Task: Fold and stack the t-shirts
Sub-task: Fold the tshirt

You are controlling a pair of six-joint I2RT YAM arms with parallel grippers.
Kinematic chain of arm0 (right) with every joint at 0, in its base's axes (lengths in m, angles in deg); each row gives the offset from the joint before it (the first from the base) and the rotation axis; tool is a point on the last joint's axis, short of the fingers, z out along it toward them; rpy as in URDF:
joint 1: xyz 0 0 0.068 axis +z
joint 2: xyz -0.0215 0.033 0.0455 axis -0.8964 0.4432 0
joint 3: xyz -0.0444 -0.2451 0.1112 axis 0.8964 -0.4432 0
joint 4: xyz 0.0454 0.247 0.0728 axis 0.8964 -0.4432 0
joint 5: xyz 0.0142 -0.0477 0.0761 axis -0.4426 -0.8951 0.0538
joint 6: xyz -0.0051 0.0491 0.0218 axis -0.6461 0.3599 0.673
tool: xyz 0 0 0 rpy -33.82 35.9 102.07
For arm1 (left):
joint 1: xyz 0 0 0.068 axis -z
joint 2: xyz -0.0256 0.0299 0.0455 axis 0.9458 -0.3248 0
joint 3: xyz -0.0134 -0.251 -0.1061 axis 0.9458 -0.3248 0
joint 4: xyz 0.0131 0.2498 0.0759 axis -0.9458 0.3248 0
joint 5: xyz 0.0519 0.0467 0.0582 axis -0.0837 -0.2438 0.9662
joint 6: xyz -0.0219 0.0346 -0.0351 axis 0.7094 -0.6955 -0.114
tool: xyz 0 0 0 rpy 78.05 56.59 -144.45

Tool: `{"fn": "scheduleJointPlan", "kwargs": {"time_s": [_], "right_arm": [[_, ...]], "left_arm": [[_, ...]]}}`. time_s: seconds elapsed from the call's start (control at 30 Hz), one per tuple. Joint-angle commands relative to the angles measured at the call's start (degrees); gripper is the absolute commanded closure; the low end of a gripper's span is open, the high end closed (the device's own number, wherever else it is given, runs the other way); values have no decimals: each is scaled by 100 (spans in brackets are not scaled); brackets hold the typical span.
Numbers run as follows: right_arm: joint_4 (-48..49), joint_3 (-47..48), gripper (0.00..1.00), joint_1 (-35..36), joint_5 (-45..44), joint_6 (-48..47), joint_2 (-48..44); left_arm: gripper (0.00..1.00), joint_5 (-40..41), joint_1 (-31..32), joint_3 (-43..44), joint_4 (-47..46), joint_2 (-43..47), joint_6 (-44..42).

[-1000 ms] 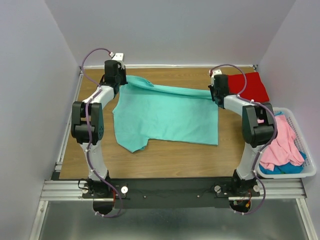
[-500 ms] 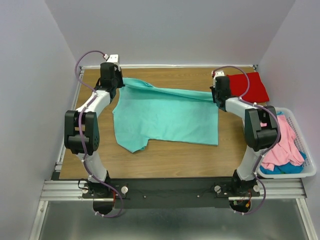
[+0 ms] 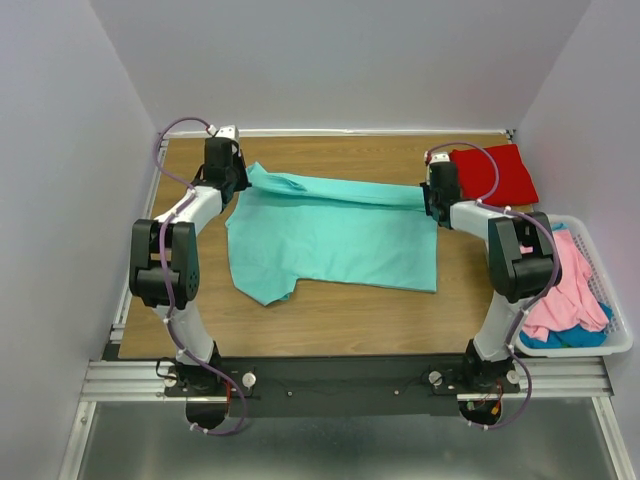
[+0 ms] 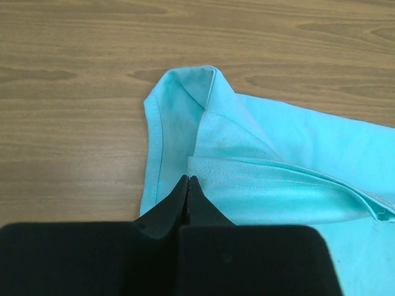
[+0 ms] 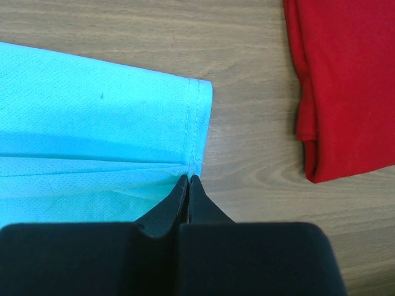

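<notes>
The aqua shirt [image 3: 330, 240] lies spread out in the middle of the wooden surface [image 3: 340, 310]. Its far edge is folded over in a long strip. The left tool [image 4: 188, 180] is pinched tight on one end of the strip, and the right tool [image 5: 188, 180] on the other. The cloth between the tips is too thin to see. The red shirt [image 3: 495, 172] lies folded far right, cut off in the right wrist view. In the white basket [image 3: 622, 345], a pink shirt [image 3: 562, 285] hides most of a blue shirt [image 3: 575, 338].

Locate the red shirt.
In the top view the red shirt lies folded at the far right corner of the table, beside the right gripper and behind the basket.
</notes>
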Motion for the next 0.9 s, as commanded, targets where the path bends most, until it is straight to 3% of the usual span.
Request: {"fn": "scheduleJointPlan", "kwargs": {"time_s": [0.0,0.17,0.37,0.7,0.87], "right_arm": [[-7,-91,94,-49,-210,132,23],[-279,-65,60,-40,297,210,-450],[-447,-126,44,-40,616,939,-1136],[-377,208,44,-40,1696,2178,-1270],[27,234,45,-57,1478,2645,-683]], "left_arm": [[100,50,-60,-48,196,-111,165],[100,49,-60,-75,214,-94,226],[100,-188,-52,-92,223,-85,209],[100,-188,-34,-180,232,64,209],[100,-170,-43,-215,249,82,165]]}}
